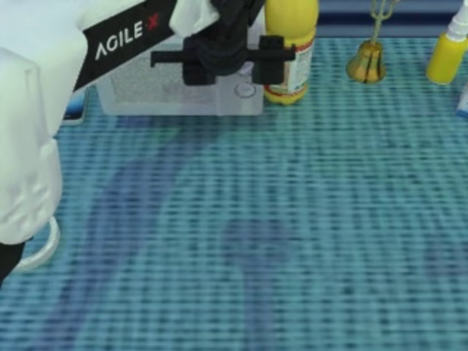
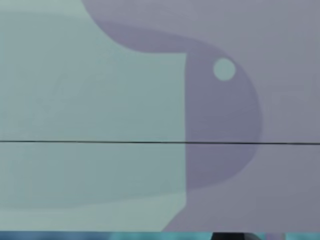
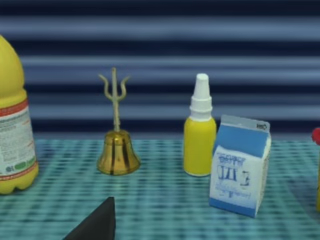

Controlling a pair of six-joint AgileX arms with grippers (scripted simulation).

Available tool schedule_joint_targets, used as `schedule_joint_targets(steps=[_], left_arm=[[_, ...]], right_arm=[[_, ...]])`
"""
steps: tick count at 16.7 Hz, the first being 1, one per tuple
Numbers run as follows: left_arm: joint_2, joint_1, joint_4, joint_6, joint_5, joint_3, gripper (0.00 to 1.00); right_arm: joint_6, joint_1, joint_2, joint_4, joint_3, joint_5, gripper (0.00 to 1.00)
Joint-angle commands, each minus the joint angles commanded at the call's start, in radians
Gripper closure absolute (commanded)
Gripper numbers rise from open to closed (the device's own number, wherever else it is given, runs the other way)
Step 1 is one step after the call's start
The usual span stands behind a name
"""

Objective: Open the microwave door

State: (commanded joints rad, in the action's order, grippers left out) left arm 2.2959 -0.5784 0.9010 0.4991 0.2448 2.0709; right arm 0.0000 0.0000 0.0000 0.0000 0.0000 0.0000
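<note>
The microwave stands at the table's far left, its door with the speckled mesh window facing the front and a round knob beside it. My left gripper hovers over the microwave's knob end, its two black fingers spread apart with nothing between them. The left wrist view is filled by the microwave at close range: a pale greenish panel, a grey panel with one knob, and a thin dark seam across. One fingertip shows at the edge. Only one dark fingertip of my right gripper shows.
A yellow bottle stands right against the microwave's right side. Farther right are a brass bell and a small yellow dropper bottle. The right wrist view also shows a blue-white milk carton. A white ring lies at the left edge.
</note>
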Motion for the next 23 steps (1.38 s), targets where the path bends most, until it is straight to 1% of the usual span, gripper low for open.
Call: schedule_joint_targets(steps=[7, 23], left_arm=[[-0.103, 0.003, -0.053, 0.017, 0.035, -0.151, 1.00], [-0.110, 0.003, -0.058, 0.019, 0.037, -0.157, 1.00]], right_arm=[[0.000, 0.000, 0.000, 0.000, 0.000, 0.000, 0.00], [0.000, 0.000, 0.000, 0.000, 0.000, 0.000, 0.00]])
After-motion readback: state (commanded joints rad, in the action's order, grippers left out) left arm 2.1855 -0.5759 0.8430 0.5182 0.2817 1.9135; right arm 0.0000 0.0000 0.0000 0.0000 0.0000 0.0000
